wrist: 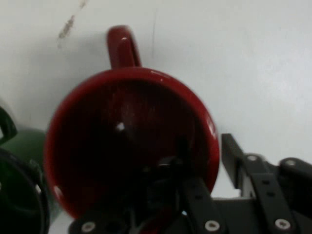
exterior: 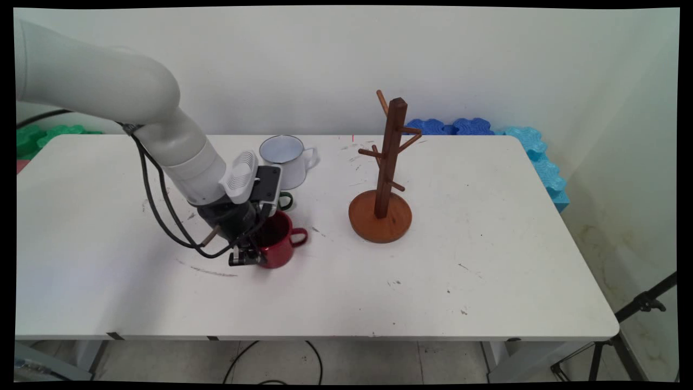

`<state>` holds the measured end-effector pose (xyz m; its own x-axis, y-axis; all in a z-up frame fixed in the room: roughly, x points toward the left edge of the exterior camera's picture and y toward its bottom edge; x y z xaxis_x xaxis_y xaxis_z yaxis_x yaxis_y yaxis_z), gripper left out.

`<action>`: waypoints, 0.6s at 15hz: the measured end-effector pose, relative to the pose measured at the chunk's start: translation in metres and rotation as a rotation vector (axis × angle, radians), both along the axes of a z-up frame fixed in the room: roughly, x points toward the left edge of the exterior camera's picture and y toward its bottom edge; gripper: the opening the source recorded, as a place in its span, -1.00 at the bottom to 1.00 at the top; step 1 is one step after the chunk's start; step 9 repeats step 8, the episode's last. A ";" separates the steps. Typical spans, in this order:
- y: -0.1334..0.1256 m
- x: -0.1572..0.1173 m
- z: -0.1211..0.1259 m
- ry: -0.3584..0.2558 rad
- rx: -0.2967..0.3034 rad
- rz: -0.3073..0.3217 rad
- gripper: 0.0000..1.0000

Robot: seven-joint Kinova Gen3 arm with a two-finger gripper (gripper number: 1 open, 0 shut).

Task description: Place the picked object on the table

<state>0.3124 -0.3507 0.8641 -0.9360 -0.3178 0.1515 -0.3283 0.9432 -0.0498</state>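
End effector: the black end effector [exterior: 250,254] is low at the bench, at the near-left rim of the red mug [exterior: 279,245]. In the hand view one finger [wrist: 192,187] is inside the mug and the other finger [wrist: 234,156] is outside, so the wall of the mug stands between them. If they already press the wall, I cannot tell.
Red mug: upright on the white bench [exterior: 487,260], left of the middle (its handle points to the right).
Green mug: a dark green mug [exterior: 285,201] stands just behind the red one, mostly hidden by the arm.
White mug: a white enamel mug [exterior: 287,158] is further back, handle to the right.
Mug tree: a wooden mug tree [exterior: 385,184] with a round base stands to the right, well apart from the mugs.
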 end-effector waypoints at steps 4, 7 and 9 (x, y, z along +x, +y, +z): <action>-0.001 -0.005 -0.005 0.023 -0.002 0.003 1.00; -0.002 -0.009 -0.006 0.051 -0.004 0.011 1.00; -0.003 -0.009 -0.004 0.066 -0.007 0.016 1.00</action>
